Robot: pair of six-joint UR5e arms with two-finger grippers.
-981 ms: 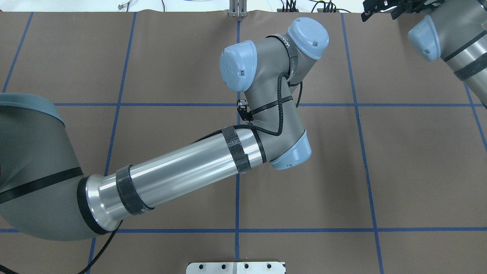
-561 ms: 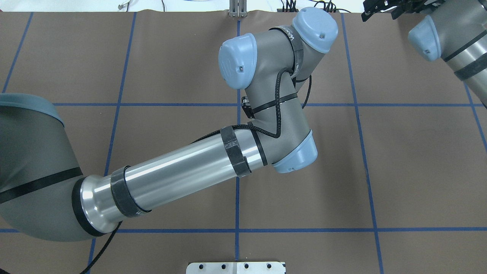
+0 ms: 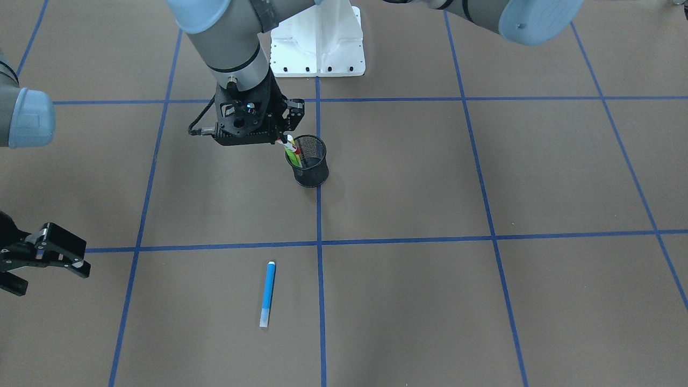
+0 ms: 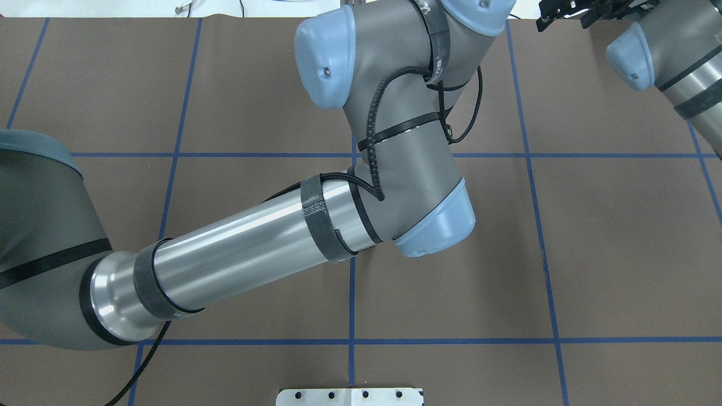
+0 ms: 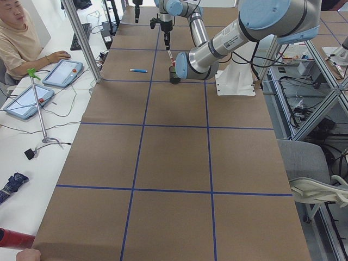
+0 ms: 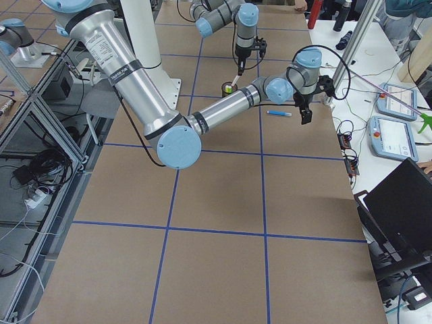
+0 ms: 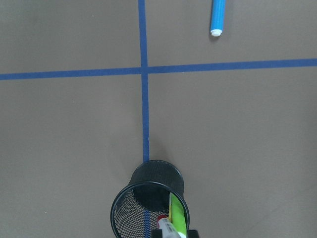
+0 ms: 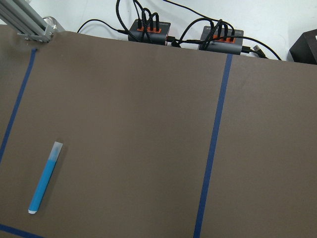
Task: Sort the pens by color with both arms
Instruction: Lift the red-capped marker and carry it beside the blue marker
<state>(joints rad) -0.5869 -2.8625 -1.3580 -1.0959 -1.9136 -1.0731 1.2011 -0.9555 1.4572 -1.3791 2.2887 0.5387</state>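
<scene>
My left gripper hangs over the black mesh cup and is shut on the top of the white pen with red caps, which is being lifted out of the cup. The left wrist view shows this pen at the bottom edge, beside the light green pen leaning in the cup. The blue pen lies flat on the table, also in the right wrist view. My right gripper is open and empty, well to the side of it. I cannot make out the yellow pen.
The brown table mat carries a grid of blue tape lines. The white base stand sits at the robot's side of the table. Power boxes with cables lie past the table's far edge. An operator sits beside the table.
My left arm's wrist and forearm have risen and swung toward the far edge, looking larger in the overhead view. The right arm has stayed put.
</scene>
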